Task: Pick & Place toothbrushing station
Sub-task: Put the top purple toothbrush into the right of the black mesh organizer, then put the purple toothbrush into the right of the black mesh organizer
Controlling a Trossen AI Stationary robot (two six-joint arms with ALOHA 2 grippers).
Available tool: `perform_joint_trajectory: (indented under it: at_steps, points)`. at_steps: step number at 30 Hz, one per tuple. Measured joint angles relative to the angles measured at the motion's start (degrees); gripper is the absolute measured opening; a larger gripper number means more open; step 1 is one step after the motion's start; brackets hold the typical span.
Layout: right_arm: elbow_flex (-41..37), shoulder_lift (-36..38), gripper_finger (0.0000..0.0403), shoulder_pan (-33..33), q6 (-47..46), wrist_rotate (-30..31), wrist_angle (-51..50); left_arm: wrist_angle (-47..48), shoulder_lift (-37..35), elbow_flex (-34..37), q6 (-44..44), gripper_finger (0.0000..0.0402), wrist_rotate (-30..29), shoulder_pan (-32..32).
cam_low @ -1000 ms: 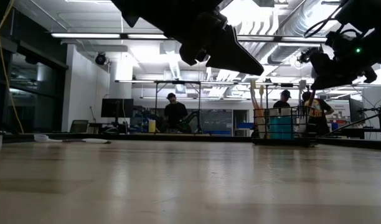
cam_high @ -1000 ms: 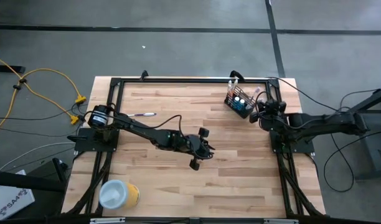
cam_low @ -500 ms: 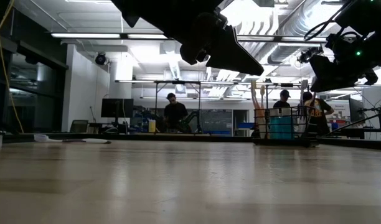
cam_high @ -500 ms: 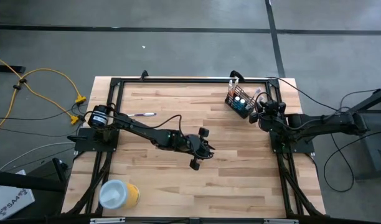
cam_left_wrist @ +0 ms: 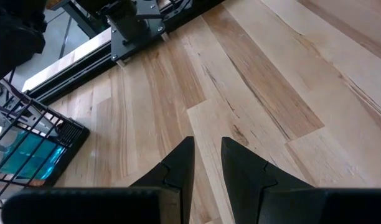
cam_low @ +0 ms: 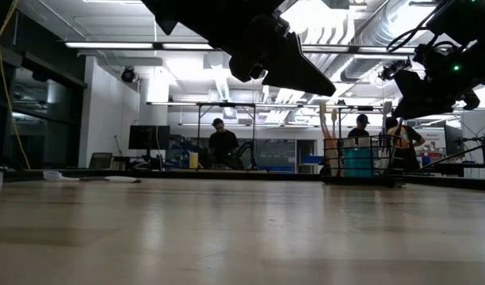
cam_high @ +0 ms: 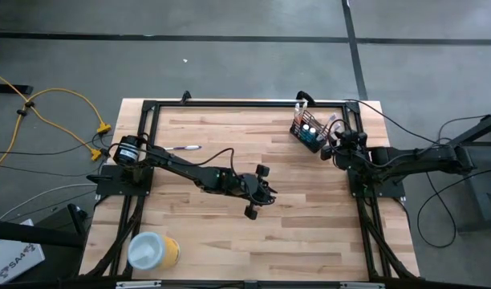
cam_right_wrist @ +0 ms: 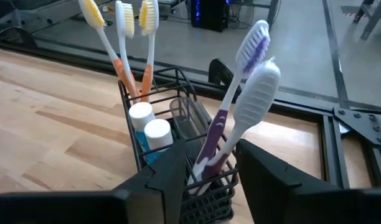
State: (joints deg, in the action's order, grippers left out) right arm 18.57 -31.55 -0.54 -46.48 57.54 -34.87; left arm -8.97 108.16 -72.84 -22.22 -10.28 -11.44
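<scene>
The toothbrushing station, a black wire-mesh holder (cam_high: 308, 135) (cam_right_wrist: 178, 84), stands on its base near the table's far right corner. In it stand a purple toothbrush (cam_right_wrist: 231, 93), a white one (cam_right_wrist: 256, 93), three yellow-headed ones (cam_right_wrist: 125, 43) and two white-capped blue tubes (cam_right_wrist: 150, 127). My right gripper (cam_high: 332, 144) (cam_right_wrist: 209, 155) is open at the holder's right side. Its fingers stand on either side of the purple and white handles, with a gap on both sides. My left gripper (cam_high: 260, 193) (cam_left_wrist: 207, 152) hovers over mid-table, fingers slightly apart, nothing between them.
A loose toothbrush (cam_high: 181, 148) lies on the table at the far left. A yellow cylinder with a white top (cam_high: 153, 250) lies at the near left corner. A black frame rail (cam_high: 245, 103) runs along the far edge. People stand in the room behind (cam_low: 223, 142).
My right gripper has opened beside the holder without shifting place. The holder and its toothbrushes stand as before.
</scene>
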Motion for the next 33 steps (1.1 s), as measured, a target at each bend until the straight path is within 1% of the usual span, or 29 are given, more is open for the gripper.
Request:
perform_joint_trajectory:
  at_steps: [9,15,20,23,26,29,33]
  points:
    - [0.02,0.0,0.0157,0.04,-0.02,-1.23,0.0,0.16,0.0,0.0,0.0,0.0074,0.0,0.0]
    - [0.12,0.85,0.0162,0.04,-0.02,-3.35,-0.56,0.78,0.0,0.0,0.0,0.0074,0.0,0.0]
    - [3.21,2.91,0.0162,0.62,-1.18,-6.25,-7.61,1.09,0.0,0.0,-0.02,0.0074,0.0,0.0]
    - [5.55,4.34,0.0162,1.57,-2.56,-8.1,-9.44,1.12,0.0,0.0,-0.02,0.0074,-0.02,0.0]
    - [7.34,5.46,0.0162,2.78,-2.36,-13.48,-9.77,1.14,-0.01,0.0,0.05,0.0074,-0.02,0.0]
    - [7.52,5.79,0.0162,4.3,-5.07,-20.83,-10.09,1.47,0.0,0.0,0.81,0.0074,-0.04,-0.16]
    - [7.52,5.36,0.0162,7.43,-9.12,-27.78,-10.2,2.84,-0.84,0.0,1.09,0.0074,-0.07,-0.99]
